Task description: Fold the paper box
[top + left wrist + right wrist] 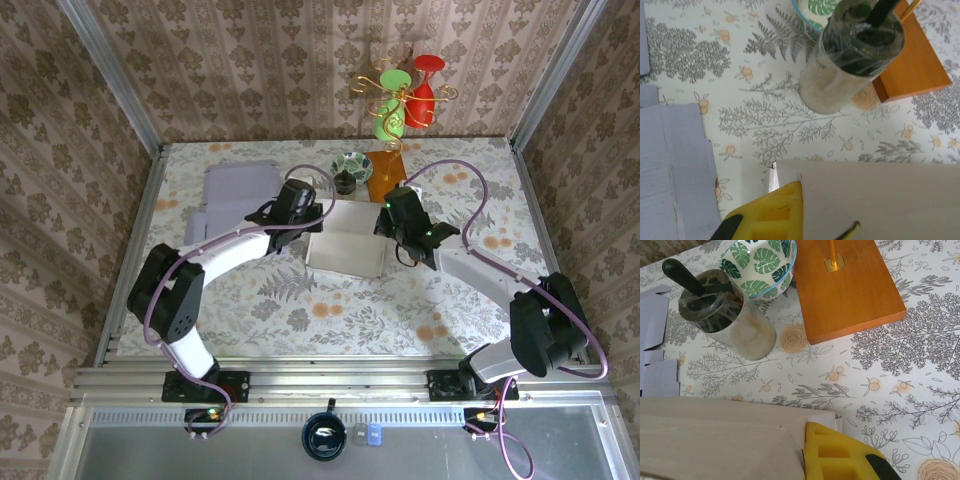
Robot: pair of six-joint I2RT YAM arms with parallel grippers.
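The paper box is white and half-formed, and it stands at the table's middle between both arms. My left gripper is shut on the box's left back corner. In the left wrist view one yellow finger lies against the pale panel, and the other finger's tip peeks out from under the sheet. My right gripper is shut on the right back corner. In the right wrist view its yellow finger presses the paper wall, which hides the second finger.
Just behind the box stand a glass jar with a black handle in it, a leaf-patterned bowl and an orange wooden base bearing red and green glasses. Flat lavender cardboard sheets lie at the back left.
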